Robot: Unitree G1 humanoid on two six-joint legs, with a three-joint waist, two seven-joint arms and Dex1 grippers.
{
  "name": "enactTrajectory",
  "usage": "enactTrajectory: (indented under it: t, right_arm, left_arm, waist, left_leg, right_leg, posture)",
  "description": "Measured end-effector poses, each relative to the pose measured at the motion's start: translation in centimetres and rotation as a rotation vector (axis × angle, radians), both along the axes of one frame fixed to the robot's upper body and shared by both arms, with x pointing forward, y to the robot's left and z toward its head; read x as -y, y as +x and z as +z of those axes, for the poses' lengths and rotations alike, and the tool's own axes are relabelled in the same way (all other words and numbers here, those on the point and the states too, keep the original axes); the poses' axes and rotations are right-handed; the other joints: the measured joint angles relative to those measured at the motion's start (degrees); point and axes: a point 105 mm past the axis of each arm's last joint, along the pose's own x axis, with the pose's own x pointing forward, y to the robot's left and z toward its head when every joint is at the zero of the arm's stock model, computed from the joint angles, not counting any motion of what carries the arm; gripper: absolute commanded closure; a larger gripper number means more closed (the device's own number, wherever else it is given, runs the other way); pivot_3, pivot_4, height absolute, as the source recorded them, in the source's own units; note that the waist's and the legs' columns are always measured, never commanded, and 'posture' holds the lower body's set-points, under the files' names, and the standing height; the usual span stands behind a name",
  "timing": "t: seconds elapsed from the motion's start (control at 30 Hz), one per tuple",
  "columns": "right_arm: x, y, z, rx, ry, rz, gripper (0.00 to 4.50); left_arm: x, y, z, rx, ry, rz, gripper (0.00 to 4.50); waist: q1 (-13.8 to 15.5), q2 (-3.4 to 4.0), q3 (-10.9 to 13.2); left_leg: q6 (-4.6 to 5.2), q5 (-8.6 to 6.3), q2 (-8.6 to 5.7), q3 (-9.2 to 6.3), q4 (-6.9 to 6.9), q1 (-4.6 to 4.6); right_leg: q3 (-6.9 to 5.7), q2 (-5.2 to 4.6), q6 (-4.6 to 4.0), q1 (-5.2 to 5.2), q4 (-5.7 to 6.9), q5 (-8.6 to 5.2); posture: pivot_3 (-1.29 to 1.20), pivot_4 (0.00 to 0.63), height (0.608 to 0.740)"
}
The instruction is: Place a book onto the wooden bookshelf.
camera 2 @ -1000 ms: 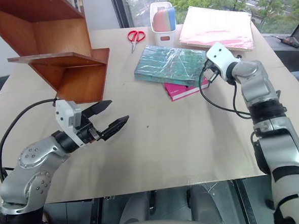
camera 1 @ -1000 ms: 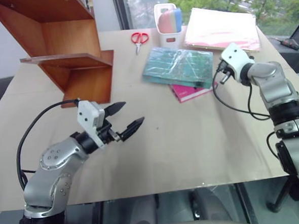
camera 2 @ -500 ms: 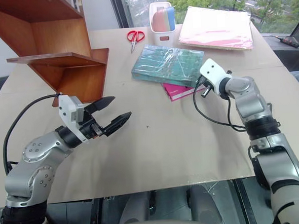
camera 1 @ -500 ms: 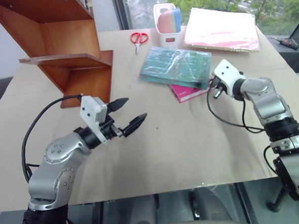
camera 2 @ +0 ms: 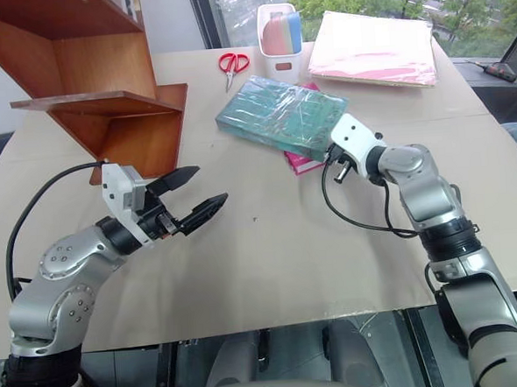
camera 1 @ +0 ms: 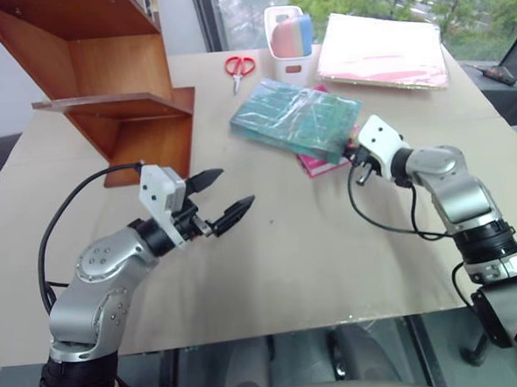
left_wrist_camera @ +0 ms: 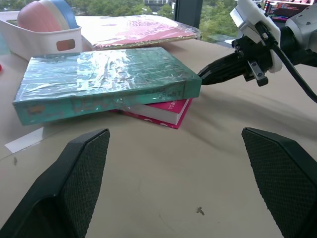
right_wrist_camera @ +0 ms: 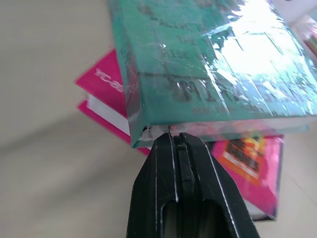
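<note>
Touching book (right_wrist_camera: 208,64) — right gripper (right_wrist_camera: 174,141) closed.

The left arm is bent at the elbow, forearm raised over the worktop (camera 1: 272,272) and aimed forward and toward the right. Its left gripper (camera 1: 223,200) is level, the two black fingers (camera 1: 204,181) spread wide with nothing between them. A black cable loops from its wrist back along the arm.

The right arm reaches forward and inward, wrist angled slightly down. The right gripper (left_wrist_camera: 214,75) has its fingers pressed together, their joined tips touching the near edge of the book (right_wrist_camera: 208,64). A black cable hangs in a loop under that wrist.
</note>
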Motion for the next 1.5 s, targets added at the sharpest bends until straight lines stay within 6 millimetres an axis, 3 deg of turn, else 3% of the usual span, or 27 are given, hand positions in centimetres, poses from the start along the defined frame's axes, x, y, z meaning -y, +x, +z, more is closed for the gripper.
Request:
enactTrajectory:
  t: [0.23, 0.4, 0.5, 0.57, 0.73, 0.87, 1.03, 1.23, 1.5]
  right_arm:
    - [-1.0, -1.0, -0.2, -0.015, 0.023, 0.044, 4.4]
    - [-0.5, -2.8, -0.6, -0.038, 0.038, 0.086, 4.4]
    - [1.3, -5.1, -0.6, -0.076, 0.106, 0.082, 3.18]
    - [1.9, -6.5, 0.4, -0.073, 0.172, 0.08, 2.14]
    - [1.5, -9.4, 3.0, 0.005, 0.251, 0.119, 0.04]
    - [1.3, -10.6, 3.3, 0.034, 0.291, 0.111, 0.04]
    - [1.3, -10.7, 4.3, 0.135, 0.34, 0.052, 0.04]
    - [0.3, -10.4, 5.6, 0.249, 0.365, 0.018, 0.04]
    - [-0.1, -9.8, 5.6, 0.285, 0.37, -0.019, 0.04]
  left_arm:
    - [0.0, 0.0, 0.0, -0.005, -0.002, 0.004, 0.0]
    - [0.2, 0.4, 0.2, -0.016, -0.049, 0.019, 0.0]
    - [0.3, 1.3, 0.1, -0.032, -0.082, 0.043, 0.0]
    - [0.3, 2.3, -0.3, -0.066, -0.118, 0.069, 0.0]
    - [1.6, 5.3, -1.7, -0.209, -0.249, 0.106, 0.0]
    - [3.8, 8.7, -2.2, -0.408, -0.511, 0.113, 0.0]
    - [6.3, 12.6, -2.8, -0.657, -0.758, 0.123, 0.0]
    - [8.5, 14.8, -4.2, -0.863, -0.973, 0.13, 0.0]
    - [9.4, 16.6, -3.8, -0.901, -1.141, 0.153, 0.0]
  waist:
    - [0.01, 0.0, 0.0]
    - [0.43, -0.01, 0.0]
    - [0.99, -0.02, 0.01]
    - [1.14, -0.02, 0.01]
    - [1.42, -0.05, -0.01]
    - [1.71, -0.11, 0.01]
    - [1.54, -0.13, 0.01]
    - [1.37, -0.13, 0.01]
    - [1.66, -0.13, 0.01]
  left_leg:
    - [0.0, 0.0, 0.0, -0.01, 0.0, 0.0]
    - [0.0, 0.0, -0.01, -0.04, 0.01, -0.03]
    - [0.0, 0.0, -0.02, -0.06, 0.02, -0.03]
    - [0.0, 0.0, 0.0, -0.08, 0.05, -0.02]
    - [0.0, 0.0, 0.02, -0.19, 0.26, -0.05]
    - [0.01, 0.0, 0.0, -0.42, 0.57, -0.28]
    - [0.01, 0.0, -0.05, -0.56, 0.72, -0.34]
    - [0.0, 0.0, -0.05, -0.6, 0.6, -0.33]
    - [0.0, 0.0, -0.12, -0.61, 0.6, -0.36]
  right_leg:
    - [-0.01, 0.0, 0.0, 0.0, 0.0, 0.0]
    - [-0.05, -0.01, 0.01, 0.02, -0.03, 0.0]
    - [-0.06, -0.01, 0.01, 0.03, -0.04, -0.01]
    - [-0.06, 0.02, 0.01, 0.03, 0.01, -0.01]
    - [-0.15, 0.1, 0.03, 0.1, 0.06, 0.0]
    - [-0.37, 0.11, 0.05, 0.14, 0.08, 0.01]
    - [-0.5, 0.12, 0.09, 0.17, 0.1, 0.01]
    - [-0.53, 0.14, 0.08, 0.14, 0.09, 0.01]
    - [-0.59, 0.05, 0.08, 0.17, 0.04, 0.01]
  posture:
    - [0.0, 0.15, 0.74]
    - [0.0, 0.15, 0.74]
    - [0.0, 0.15, 0.74]
    - [0.0, 0.15, 0.74]
    - [0.0, 0.15, 0.74]
    - [0.0, 0.15, 0.74]
    - [0.0, 0.15, 0.74]
    - [0.0, 0.15, 0.74]
    - [0.0, 0.15, 0.74]
